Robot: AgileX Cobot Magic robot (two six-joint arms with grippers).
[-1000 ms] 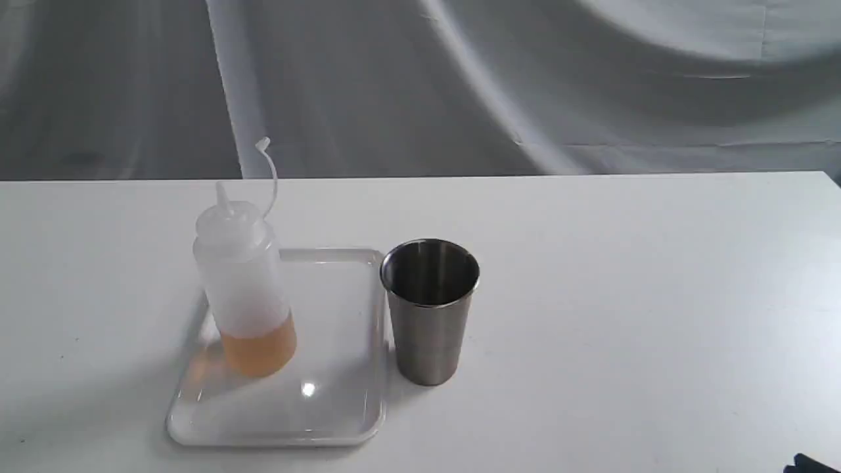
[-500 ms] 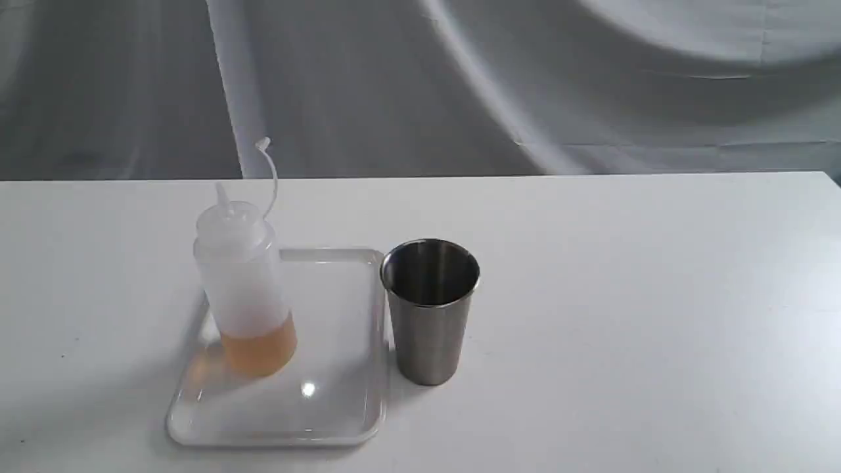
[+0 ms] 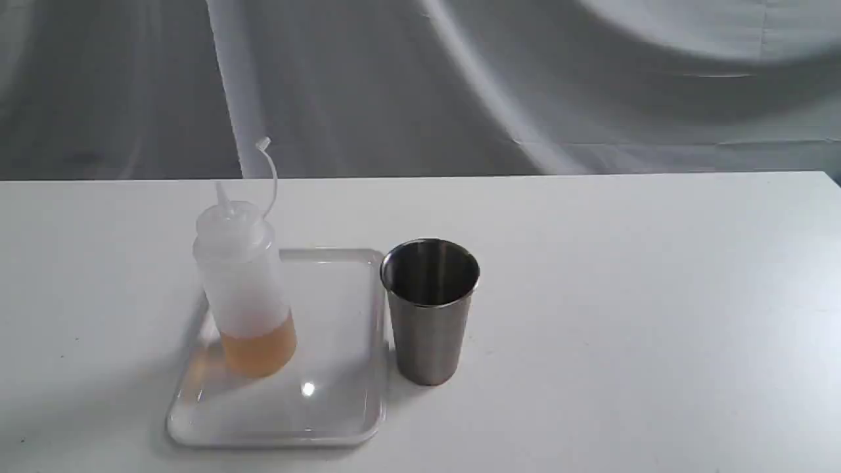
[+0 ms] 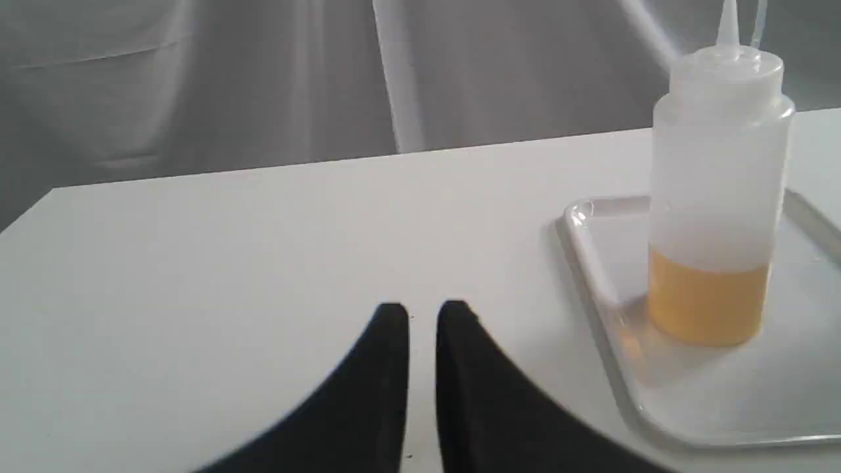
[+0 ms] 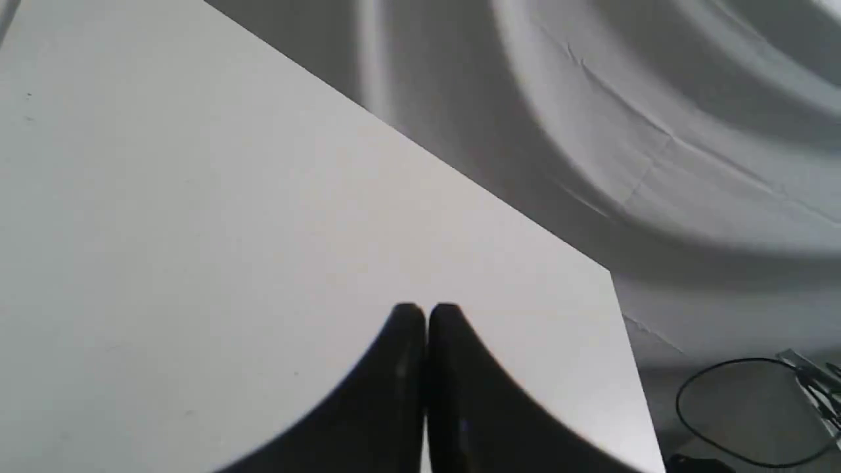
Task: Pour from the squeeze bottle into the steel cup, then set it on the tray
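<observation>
squeeze bottle upright on the tray, steel cup just beside the tray; left end effector and right end effector closed, empty.

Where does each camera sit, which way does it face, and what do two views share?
Exterior view: off the arms, facing table, squeeze bottle, tray, steel cup; no robot parts.
Left wrist view: low behind the left end effector, facing the bottle.
Right wrist view: behind the shut right end effector, facing a table corner.
Shared by exterior and left wrist: bottle on tray.
</observation>
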